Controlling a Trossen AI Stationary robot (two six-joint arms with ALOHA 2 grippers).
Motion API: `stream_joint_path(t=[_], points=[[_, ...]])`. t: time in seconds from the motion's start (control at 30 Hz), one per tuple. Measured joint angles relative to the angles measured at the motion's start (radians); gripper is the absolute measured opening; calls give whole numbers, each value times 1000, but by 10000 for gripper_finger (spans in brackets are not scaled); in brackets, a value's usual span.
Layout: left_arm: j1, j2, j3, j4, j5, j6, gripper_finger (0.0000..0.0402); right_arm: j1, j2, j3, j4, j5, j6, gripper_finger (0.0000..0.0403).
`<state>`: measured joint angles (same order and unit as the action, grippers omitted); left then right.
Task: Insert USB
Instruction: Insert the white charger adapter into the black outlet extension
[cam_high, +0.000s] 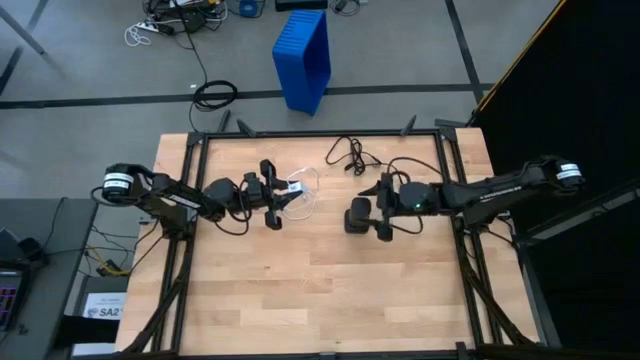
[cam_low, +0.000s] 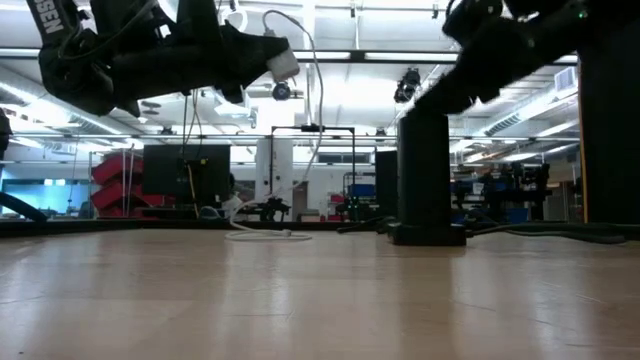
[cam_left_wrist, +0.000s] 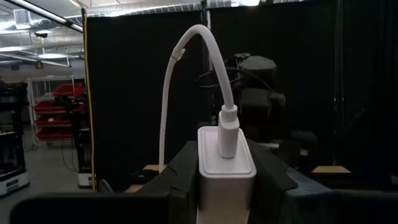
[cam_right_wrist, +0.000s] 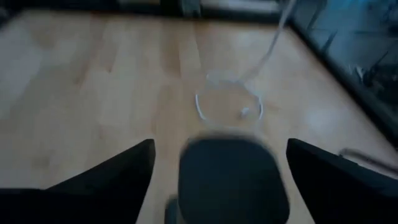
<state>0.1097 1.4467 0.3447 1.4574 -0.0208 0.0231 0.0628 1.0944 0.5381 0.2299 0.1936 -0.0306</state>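
Note:
My left gripper (cam_high: 279, 199) hangs above the table's middle left, shut on a white charger block (cam_left_wrist: 225, 165). The USB's white plug (cam_left_wrist: 227, 134) sits in that block's end face. Its thin white cable (cam_low: 316, 95) arcs up and drops to a small loop (cam_right_wrist: 229, 106) lying on the table. My right gripper (cam_high: 380, 212) is at the middle right, open. Its fingers stand either side of a black adapter box (cam_right_wrist: 227, 180), with a gap on both sides. The box (cam_low: 426, 170) stands upright with its base on the table. My left gripper pinches the white charger block by its two side faces (cam_left_wrist: 203, 180) between its two fingers. The fingers come about level from the table's left, tipped slightly up. The block is lifted clear of the table, its plugged end face pointing away from the gripper, with the cable slack below.
A thin black cord (cam_high: 350, 155) lies on the table's far middle. A blue crate (cam_high: 303, 55) stands on the floor beyond the far edge. Bare wood (cam_high: 320, 290) spreads across the table's near half.

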Motion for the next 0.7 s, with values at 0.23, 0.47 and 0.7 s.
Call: stream_joint_path(t=[0.23, 0.47, 0.7], points=[[0, 0, 18, 24, 95, -42, 75, 0, 111, 0, 341, -139, 62, 292], [-32, 38, 60, 8, 105, -88, 75, 12, 365, -2, 697, -181, 106, 276], [-74, 137, 143, 20, 101, -110, 75, 12, 515, -2, 954, -52, 78, 259]])
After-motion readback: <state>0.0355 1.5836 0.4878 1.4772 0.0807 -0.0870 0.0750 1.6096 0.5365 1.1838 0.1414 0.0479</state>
